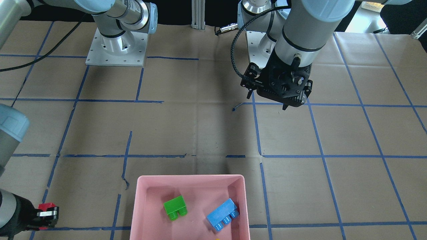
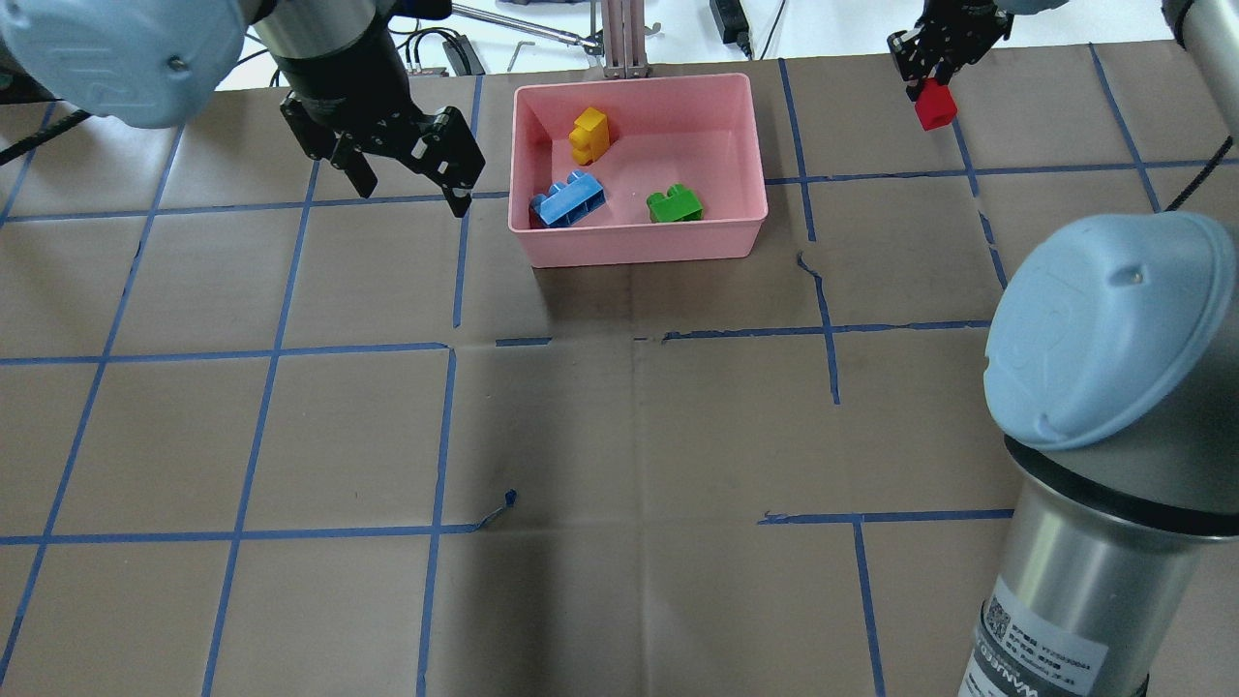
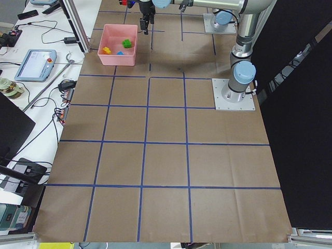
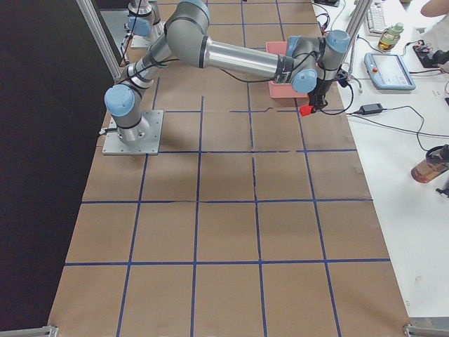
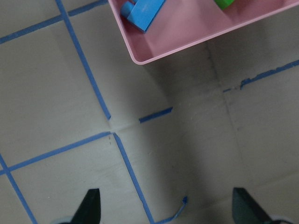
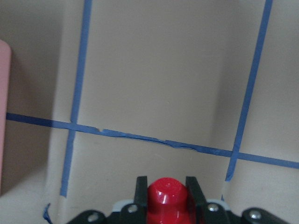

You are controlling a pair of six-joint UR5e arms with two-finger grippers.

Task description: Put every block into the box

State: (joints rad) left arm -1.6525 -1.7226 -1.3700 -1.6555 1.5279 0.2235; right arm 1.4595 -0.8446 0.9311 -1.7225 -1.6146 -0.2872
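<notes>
Brown paper (image 2: 619, 436) ruled into squares by blue tape (image 2: 281, 348) covers the table. Clock directions below follow the overhead view.

The box (image 2: 639, 247) sits at the table's 12 o'clock edge. Three blocks lie inside it:
- The yellow block (image 2: 588, 135) is at 10 o'clock, close to the left wall.
- The blue block (image 2: 569, 203) is at 8 o'clock, hard against the left wall (it looks tipped, one end riding up the wall).
- The green block (image 2: 675, 205) is at 5 o'clock, near the front wall and apart from the other two.

The red block (image 2: 935, 105) is outside, well apart from the box at its 3 o'clock, a touch toward 2. The right gripper (image 2: 929, 82) is clenched on it, with the stud showing between the jaws in the wrist view. The block is held clear of the paper.

The left gripper (image 2: 414, 194) hangs just beside the box at its 9 o'clock. Its jaws are spread wide with nothing between them, and bare paper and tape lie below.
</notes>
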